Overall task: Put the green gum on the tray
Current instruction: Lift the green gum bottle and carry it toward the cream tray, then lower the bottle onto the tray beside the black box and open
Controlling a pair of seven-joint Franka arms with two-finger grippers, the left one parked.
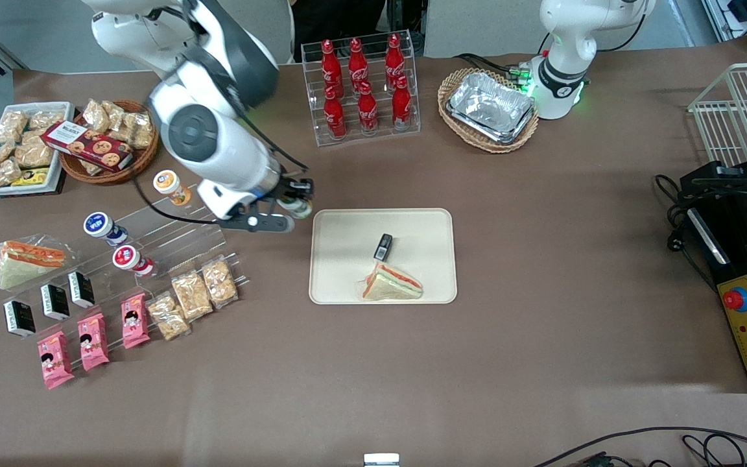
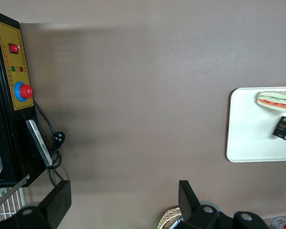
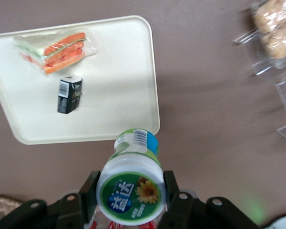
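Note:
My right gripper (image 3: 131, 193) is shut on the green gum (image 3: 132, 188), a white canister with a green lid, gripped at its lid end by both fingers. In the front view the gripper (image 1: 297, 198) holds the gum (image 1: 301, 207) above the table, just off the tray's corner that is farther from the camera, toward the working arm's end. The cream-beige tray (image 1: 341, 259) lies mid-table and holds a wrapped sandwich (image 1: 391, 284) and a small black packet (image 1: 383, 246). The tray (image 3: 114, 95) also shows in the right wrist view.
A clear acrylic display (image 1: 172, 240) holds an orange-lidded canister (image 1: 170, 185), a blue-lidded canister (image 1: 102, 227) and a red-lidded one (image 1: 131, 259), with snack packs nearer the camera. A cola bottle rack (image 1: 364, 84) and a basket of foil pans (image 1: 490, 109) stand farther back.

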